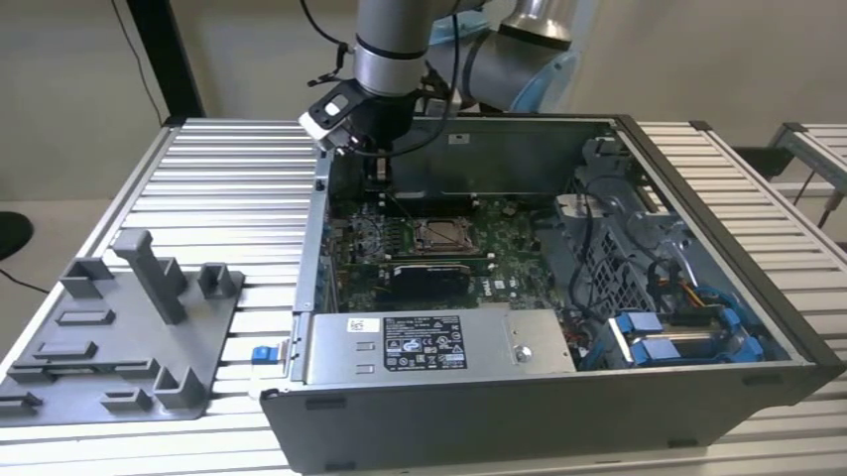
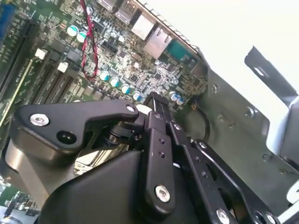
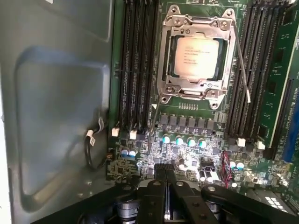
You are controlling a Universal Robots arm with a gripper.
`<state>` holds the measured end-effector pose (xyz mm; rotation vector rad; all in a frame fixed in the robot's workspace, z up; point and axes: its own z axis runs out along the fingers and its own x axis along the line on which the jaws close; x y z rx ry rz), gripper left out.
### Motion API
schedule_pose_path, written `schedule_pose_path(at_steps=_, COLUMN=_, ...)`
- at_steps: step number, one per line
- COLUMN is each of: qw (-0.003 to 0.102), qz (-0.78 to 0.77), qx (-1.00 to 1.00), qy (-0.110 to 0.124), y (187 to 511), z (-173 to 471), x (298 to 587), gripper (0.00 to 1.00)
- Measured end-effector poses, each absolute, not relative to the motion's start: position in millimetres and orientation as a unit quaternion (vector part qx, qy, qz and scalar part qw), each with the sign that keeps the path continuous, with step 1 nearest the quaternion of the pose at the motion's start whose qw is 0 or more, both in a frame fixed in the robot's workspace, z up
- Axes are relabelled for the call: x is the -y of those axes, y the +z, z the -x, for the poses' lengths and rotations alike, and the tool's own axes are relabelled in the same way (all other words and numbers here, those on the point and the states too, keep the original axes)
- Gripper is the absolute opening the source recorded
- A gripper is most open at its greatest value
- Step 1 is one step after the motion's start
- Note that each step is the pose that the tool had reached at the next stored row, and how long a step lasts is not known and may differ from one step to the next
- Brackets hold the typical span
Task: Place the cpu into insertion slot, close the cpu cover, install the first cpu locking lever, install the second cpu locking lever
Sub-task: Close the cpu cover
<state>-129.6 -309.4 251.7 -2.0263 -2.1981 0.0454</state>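
The cpu [image 3: 196,56] lies flat in the insertion slot [image 1: 437,234] of the green motherboard, silver face up. The cpu cover [image 3: 164,60], a silver frame, is down around it. A thin wire lever [image 3: 241,65] slants away from one side of the socket. A second lever [image 3: 155,116] angles off the opposite corner. My gripper [image 3: 166,169] hovers over the capacitor rows, apart from the socket, fingers together with nothing between them. In the exterior view the gripper [image 1: 377,169] hangs by the case's back wall; the second wrist view shows its black fingertips [image 2: 156,99] above the board.
Long black memory slots [image 3: 135,70] flank the socket. The grey case wall [image 3: 56,116] is close beside the gripper. A red-black cable [image 2: 86,42] crosses the board. A power supply [image 1: 423,342] and blue drive bays [image 1: 675,332] fill the case front. A grey fixture tray [image 1: 119,337] sits on the exterior view's left.
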Motion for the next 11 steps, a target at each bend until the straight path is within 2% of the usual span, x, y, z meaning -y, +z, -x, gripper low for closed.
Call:
schedule_pose_path(at_steps=5, qw=0.084, qz=0.675, qx=0.733, qy=0.005, y=247.6, z=129.6, x=309.1, gripper=0.00)
schedule_pose_path(at_steps=11, qw=0.086, qz=0.674, qx=0.733, qy=0.002, y=244.3, z=127.1, x=309.2, gripper=0.00)
